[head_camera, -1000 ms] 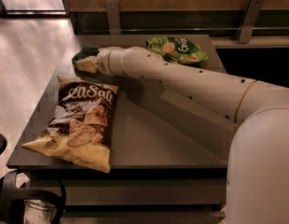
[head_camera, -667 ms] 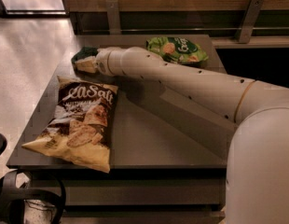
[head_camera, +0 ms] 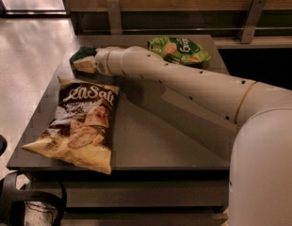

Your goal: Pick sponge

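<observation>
One sponge (head_camera: 80, 56) at far-left corner of table (head_camera: 150, 140), right at gripper (head_camera: 93, 62) on tip of arm (head_camera: 183, 79), touching or nearly so. Probably mid-grasp. Needed a square, centred hold across the foam sides, firm closure before any lift, then straight up, clear of chip bag (head_camera: 80, 126) just in front. Gripper mostly hidden by arm end; could not tell whether spread or pinched on sponge. Green bag (head_camera: 179, 50) well apart at back.

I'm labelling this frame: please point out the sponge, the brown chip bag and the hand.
sponge (head_camera: 81, 55): camera view, on its dark green top.
brown chip bag (head_camera: 82, 121): camera view, middle of its front.
hand (head_camera: 93, 63): camera view, its end, at the sponge.
</observation>
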### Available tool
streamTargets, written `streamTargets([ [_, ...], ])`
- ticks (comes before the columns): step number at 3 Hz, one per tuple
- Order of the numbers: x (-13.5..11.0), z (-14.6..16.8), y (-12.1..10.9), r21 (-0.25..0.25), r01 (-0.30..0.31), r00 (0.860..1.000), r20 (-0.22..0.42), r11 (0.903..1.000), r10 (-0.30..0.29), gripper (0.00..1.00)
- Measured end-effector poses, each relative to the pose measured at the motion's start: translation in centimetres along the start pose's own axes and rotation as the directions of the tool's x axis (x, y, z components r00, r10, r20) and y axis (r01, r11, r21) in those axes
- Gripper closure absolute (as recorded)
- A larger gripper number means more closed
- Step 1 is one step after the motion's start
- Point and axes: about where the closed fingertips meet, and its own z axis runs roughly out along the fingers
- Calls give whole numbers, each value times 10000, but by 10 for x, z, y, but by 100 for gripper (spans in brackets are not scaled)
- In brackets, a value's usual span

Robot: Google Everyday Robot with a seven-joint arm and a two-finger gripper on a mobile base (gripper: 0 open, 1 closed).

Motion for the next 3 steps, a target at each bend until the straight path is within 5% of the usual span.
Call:
streamTargets([
  [2, -58, -45, -2, -278, 726, 9952, 681, 9970, -706, 100],
  [3, -104, -96, 1, -420, 1599, 9816, 1125, 9862, -1544, 100],
])
